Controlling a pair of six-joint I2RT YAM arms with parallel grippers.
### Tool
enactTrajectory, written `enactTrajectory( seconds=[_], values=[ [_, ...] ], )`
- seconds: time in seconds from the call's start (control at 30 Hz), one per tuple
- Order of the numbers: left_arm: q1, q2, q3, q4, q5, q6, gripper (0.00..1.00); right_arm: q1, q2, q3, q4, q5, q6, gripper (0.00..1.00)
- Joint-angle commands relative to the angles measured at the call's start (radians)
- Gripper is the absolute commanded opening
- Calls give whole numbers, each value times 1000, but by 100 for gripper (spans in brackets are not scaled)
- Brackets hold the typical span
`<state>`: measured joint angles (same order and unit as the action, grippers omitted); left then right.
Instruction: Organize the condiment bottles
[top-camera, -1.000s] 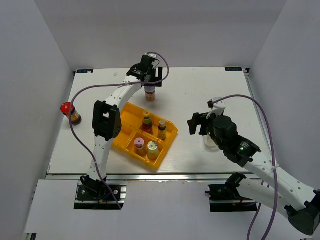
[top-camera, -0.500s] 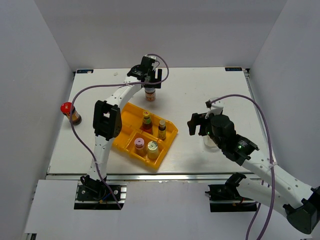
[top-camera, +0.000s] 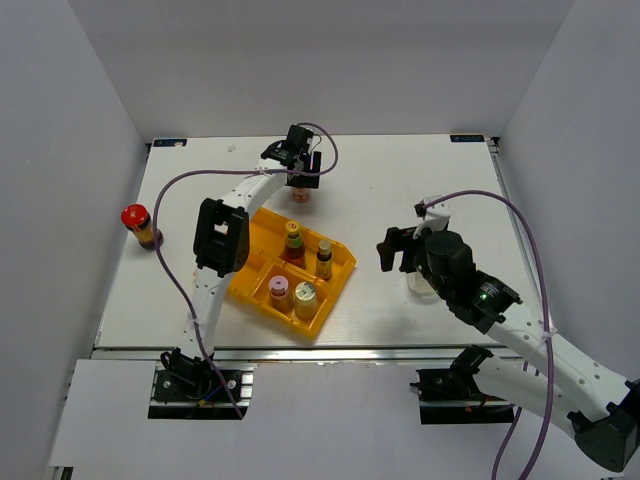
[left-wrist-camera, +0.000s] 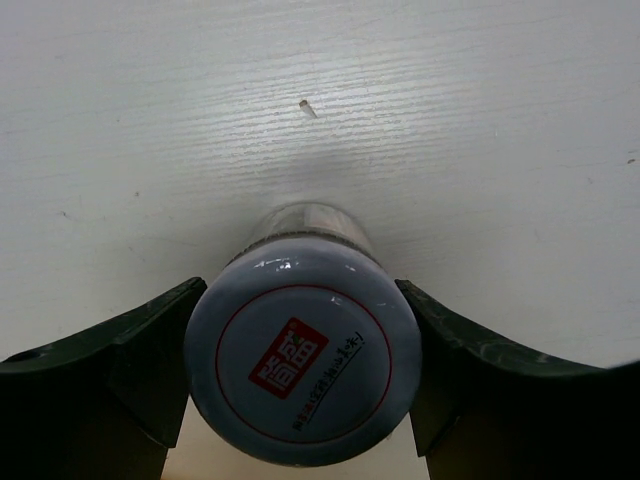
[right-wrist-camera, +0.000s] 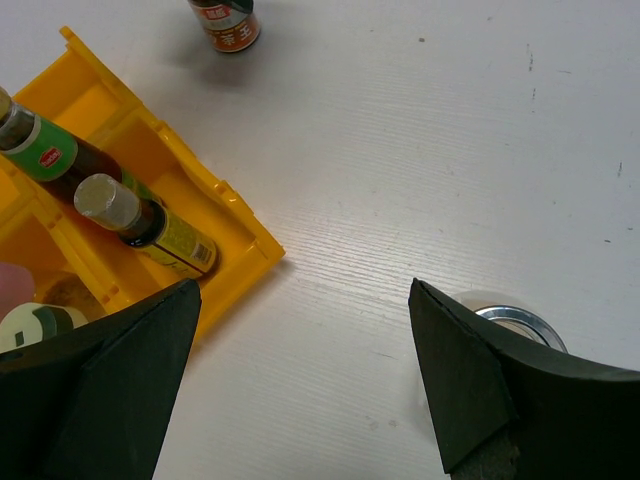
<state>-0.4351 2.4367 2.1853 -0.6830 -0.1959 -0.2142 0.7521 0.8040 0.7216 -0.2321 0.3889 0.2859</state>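
Left wrist: gripper (left-wrist-camera: 300, 320) closing around bottle (left-wrist-camera: 302, 365)

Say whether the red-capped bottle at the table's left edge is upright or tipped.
Upright: the red-capped bottle stands on its base, cap on top.

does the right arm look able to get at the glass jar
Probably yes: the jar stands on the table right beside the open right gripper, with nothing between them, though the wrist view shows only part of it.

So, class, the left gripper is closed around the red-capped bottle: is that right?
No. The left gripper is closing around the pale-capped bottle with a red logo, as the left wrist view shows; the red-capped bottle stands alone, untouched.
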Motion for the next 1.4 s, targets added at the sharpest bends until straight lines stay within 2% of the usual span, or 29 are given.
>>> enactTrajectory(
  seconds=[0.0, 0.13, 0.27, 0.3, 0.4, 0.63, 0.73, 0.87, 1.0, 1.17, 1.37],
  values=[
    [-2, -56, 8, 34, -7, -1, 83, -7, -14, -11, 22, 16, 15, 89],
    [-1, -82, -7, 54, -2, 7, 74, -5, -8, -11, 22, 18, 13, 89],
    [-2, -99, -1, 39, -10, 7, 48, -7, -6, -11, 16, 27, 16, 89],
    [-2, -106, -4, 36, -16, 7, 36, -7, -11, -11, 14, 28, 18, 89],
    [-2, -152, -7, 30, -49, 4, 25, -7, -17, -13, 14, 28, 19, 89],
    [-2, -352, -54, 48, -145, -42, 17, -5, -29, -28, 17, 34, 21, 89],
    [-2, -488, -156, 66, -212, -62, 16, -8, -31, -37, 7, 57, 22, 89],
    [-2, -686, -372, 85, -324, -123, 17, -10, -34, -47, 5, 56, 30, 89],
    [-1, -879, -661, 88, -378, -209, 19, -11, -34, -51, 11, 42, 29, 89],
    [-1, -1095, -901, 141, -315, -283, 22, -14, -25, -56, 20, 27, 29, 89],
    [-1, -1160, -1048, 230, -206, -274, 24, -16, -12, -62, 28, 11, 30, 89]
  ],
)
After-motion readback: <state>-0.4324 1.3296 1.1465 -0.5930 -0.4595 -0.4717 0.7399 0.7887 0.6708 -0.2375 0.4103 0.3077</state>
